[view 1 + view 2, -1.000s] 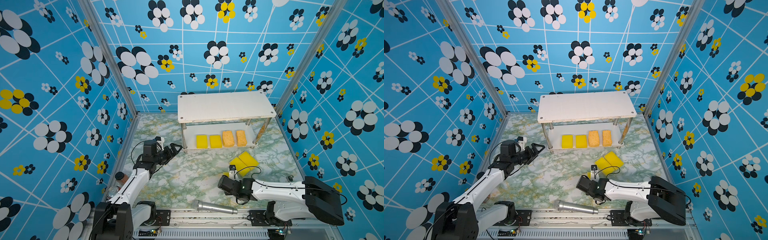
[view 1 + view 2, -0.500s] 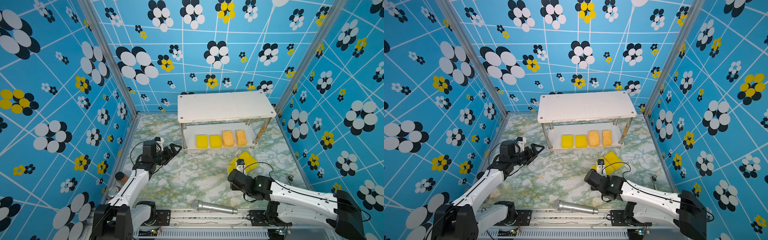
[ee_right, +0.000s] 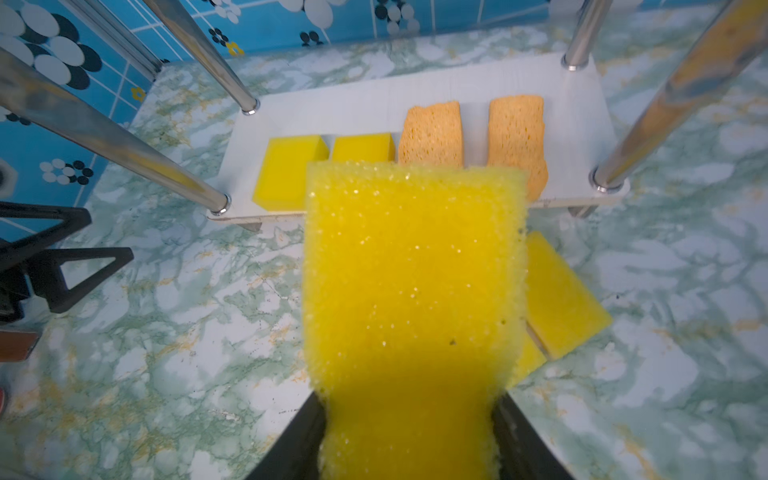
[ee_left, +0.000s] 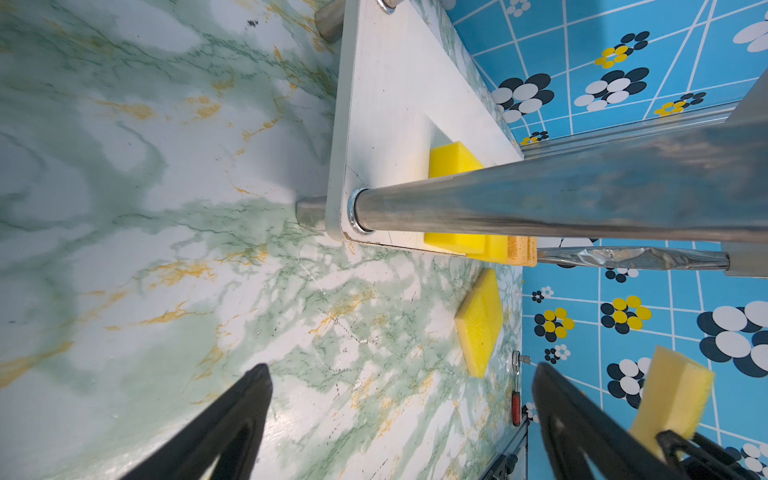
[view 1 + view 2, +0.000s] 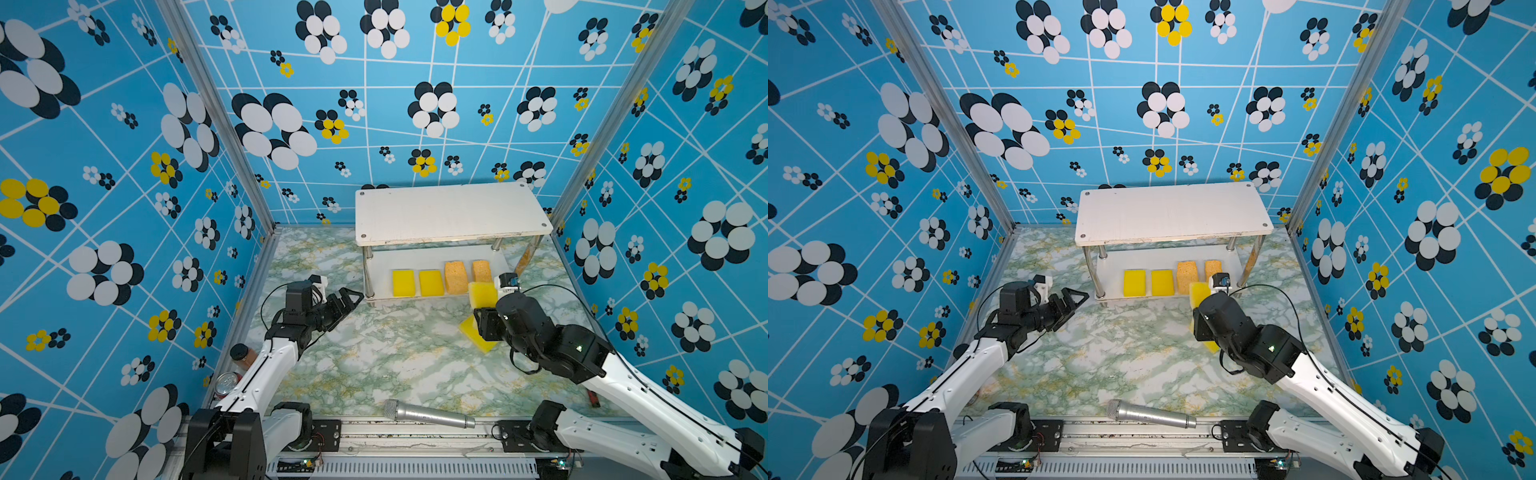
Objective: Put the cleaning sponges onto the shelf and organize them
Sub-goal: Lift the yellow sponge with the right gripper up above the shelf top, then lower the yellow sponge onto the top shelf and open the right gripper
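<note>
Microphone (image 5: 428,415) at front edge; can (image 5: 227,381), jar (image 5: 242,356) left.

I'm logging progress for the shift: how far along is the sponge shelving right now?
Done: two small yellow sponges and two orange-tan sponges lie on the lower board of the shelf. In hand: the right gripper grips a long yellow sponge before the shelf. Remaining: at least one flat yellow sponge on the table; the left gripper is open, empty.

Top views look down from the front; both wrist cameras closely face the shelf (image 3: 353,104).
</note>
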`<state>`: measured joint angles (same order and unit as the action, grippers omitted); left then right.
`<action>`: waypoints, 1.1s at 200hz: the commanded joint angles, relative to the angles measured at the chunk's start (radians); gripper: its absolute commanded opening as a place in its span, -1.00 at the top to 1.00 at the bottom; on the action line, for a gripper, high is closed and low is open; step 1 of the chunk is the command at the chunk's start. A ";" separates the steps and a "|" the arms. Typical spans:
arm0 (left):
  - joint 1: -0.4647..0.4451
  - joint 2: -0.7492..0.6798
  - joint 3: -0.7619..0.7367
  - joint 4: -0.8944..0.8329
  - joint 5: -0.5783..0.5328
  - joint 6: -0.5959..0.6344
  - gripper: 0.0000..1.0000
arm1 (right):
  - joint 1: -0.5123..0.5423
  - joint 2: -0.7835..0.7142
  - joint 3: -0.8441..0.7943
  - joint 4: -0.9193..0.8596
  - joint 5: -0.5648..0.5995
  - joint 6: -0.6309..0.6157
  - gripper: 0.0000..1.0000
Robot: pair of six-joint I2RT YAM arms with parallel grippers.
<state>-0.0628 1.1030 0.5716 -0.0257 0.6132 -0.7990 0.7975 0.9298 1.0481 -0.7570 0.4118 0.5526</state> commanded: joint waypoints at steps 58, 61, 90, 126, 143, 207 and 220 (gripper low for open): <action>0.021 -0.033 0.014 -0.034 0.009 0.034 -0.98 | -0.204 0.202 0.463 -0.061 -0.106 -0.293 -0.07; 0.021 -0.035 0.014 -0.035 0.010 0.033 -0.98 | -0.213 0.213 0.481 -0.063 -0.110 -0.298 -0.07; 0.023 -0.044 0.012 -0.034 0.016 0.026 -0.98 | -0.293 0.316 0.646 -0.063 -0.149 -0.332 -0.07; 0.024 -0.066 0.004 -0.039 0.017 0.023 -0.98 | -0.387 0.411 0.768 -0.042 -0.184 -0.344 -0.08; 0.024 -0.072 0.002 -0.039 0.015 0.020 -0.98 | -0.421 0.445 0.804 -0.029 -0.188 -0.347 -0.08; 0.025 -0.071 0.000 -0.031 0.015 0.013 -0.98 | -0.478 0.551 0.897 -0.016 -0.185 -0.373 -0.08; 0.026 -0.071 -0.001 -0.031 0.015 0.014 -0.98 | -0.483 0.573 0.917 -0.026 -0.184 -0.378 -0.08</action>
<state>-0.0460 1.0431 0.5716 -0.0502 0.6144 -0.7925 0.3252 1.4673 1.9209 -0.7948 0.2401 0.2001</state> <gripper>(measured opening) 0.990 0.540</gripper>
